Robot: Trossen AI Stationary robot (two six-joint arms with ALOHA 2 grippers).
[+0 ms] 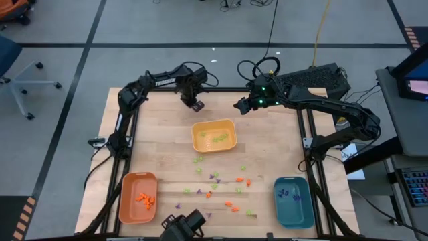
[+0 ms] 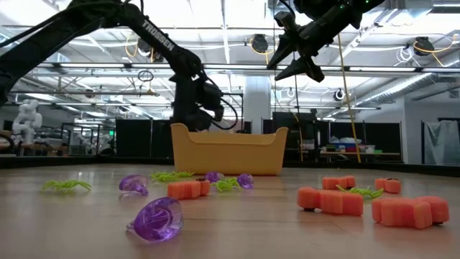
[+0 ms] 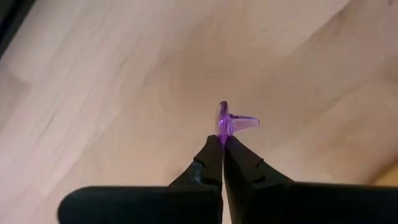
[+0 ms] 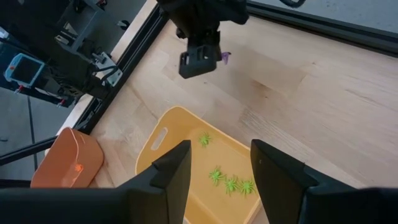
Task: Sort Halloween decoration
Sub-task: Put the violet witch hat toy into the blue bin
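Note:
My left gripper (image 1: 196, 105) hovers over the far part of the table, behind the yellow tray (image 1: 215, 135), shut on a small purple piece (image 3: 231, 121). The piece also shows in the right wrist view (image 4: 225, 57). My right gripper (image 1: 239, 106) is open and empty, high above the table to the right of the left one; its fingers stand apart in its wrist view (image 4: 217, 168). Several tiny orange, light green and purple pieces (image 1: 214, 184) lie loose on the table's near half. Green pieces (image 4: 230, 182) lie in the yellow tray. My left gripper pinches a thin flat part of the purple piece (image 3: 222, 134) between its two fingertips. The fingers point down at the table. The piece sticks out past the fingertips, lifted clear of the wood, with a small arm (image 3: 247, 122) jutting sideways.
The orange tray (image 1: 138, 197) with orange pieces stands at the near left, the teal tray (image 1: 294, 201) with purple pieces at the near right. Black frame rails run along the table's edges. Part of another arm shows at the near edge.

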